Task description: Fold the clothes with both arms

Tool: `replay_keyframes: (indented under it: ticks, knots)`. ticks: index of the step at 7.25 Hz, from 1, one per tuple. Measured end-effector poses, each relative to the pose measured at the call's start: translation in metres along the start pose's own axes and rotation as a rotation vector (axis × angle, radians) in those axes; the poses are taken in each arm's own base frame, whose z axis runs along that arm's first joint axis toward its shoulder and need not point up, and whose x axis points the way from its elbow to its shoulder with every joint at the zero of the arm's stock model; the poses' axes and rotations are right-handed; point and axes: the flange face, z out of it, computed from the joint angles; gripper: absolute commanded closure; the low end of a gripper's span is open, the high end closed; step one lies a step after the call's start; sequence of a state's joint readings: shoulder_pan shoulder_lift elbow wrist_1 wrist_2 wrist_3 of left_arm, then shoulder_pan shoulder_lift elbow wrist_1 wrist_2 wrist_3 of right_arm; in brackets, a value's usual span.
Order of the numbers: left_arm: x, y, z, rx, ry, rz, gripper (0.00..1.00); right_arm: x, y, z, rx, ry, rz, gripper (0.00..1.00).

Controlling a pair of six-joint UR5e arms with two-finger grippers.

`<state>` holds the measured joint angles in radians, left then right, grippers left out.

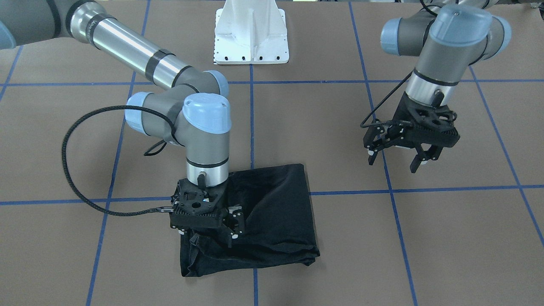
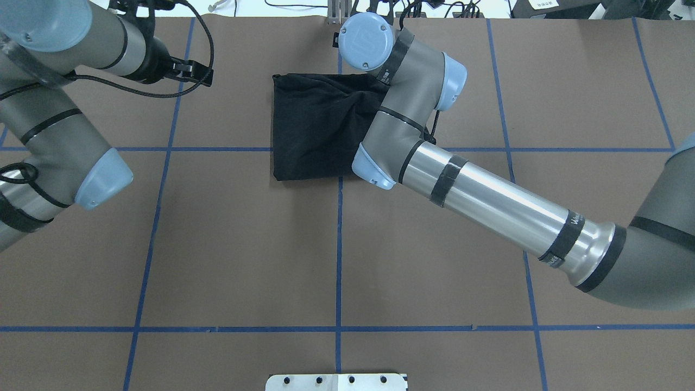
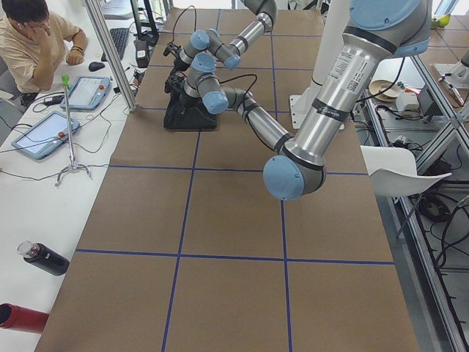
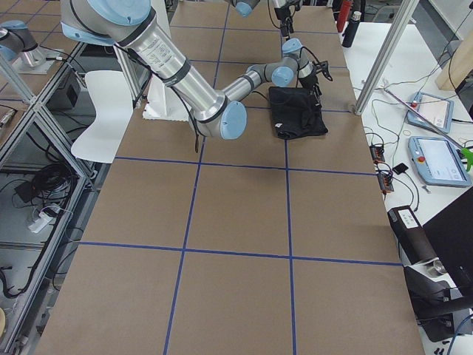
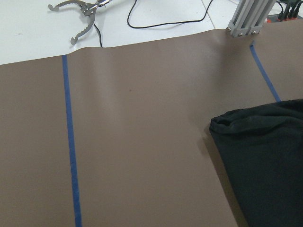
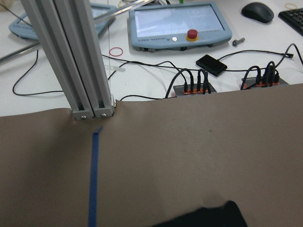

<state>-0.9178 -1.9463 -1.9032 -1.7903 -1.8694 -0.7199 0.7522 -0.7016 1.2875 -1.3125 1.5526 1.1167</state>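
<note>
presently the right gripper (image 1: 231,231) is above the folded t-shirt (image 1: 276,212) at lower centre, clench cannot be told, left gripper (image 1: 397,163) spread empty at right; a layer snagged on withdrawal could undo the fold.

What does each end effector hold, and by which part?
The black left end effector hangs open, empty. The right end effector is above the edge of the folded black T-shirt; whether it grips cannot be told.

A black shirt (image 5: 265,161) fills the lower right, its bunched edge on the brown cover (image 5: 142,118). A blue tape line (image 5: 70,142) runs down the left. Along the top is a white surface (image 5: 28,38) with metal tongs (image 5: 78,16) and a cable (image 5: 161,18). A post (image 5: 248,19) stands at upper right.
</note>
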Motion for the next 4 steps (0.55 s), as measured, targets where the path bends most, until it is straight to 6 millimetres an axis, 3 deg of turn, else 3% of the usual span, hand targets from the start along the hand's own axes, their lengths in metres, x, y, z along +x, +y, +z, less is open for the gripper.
replay_keyframes:
  ticks: [2, 4]
  knots:
    - [-0.061, 0.045, -0.05, -0.03, -0.051, 0.099, 0.0, 0.127, 0.025, -0.043, -0.139, 0.003, -0.131, 0.0]
    - [-0.162, 0.068, -0.091, -0.066, -0.125, 0.229, 0.0, 0.292, 0.043, -0.075, -0.271, -0.001, -0.274, 0.0]
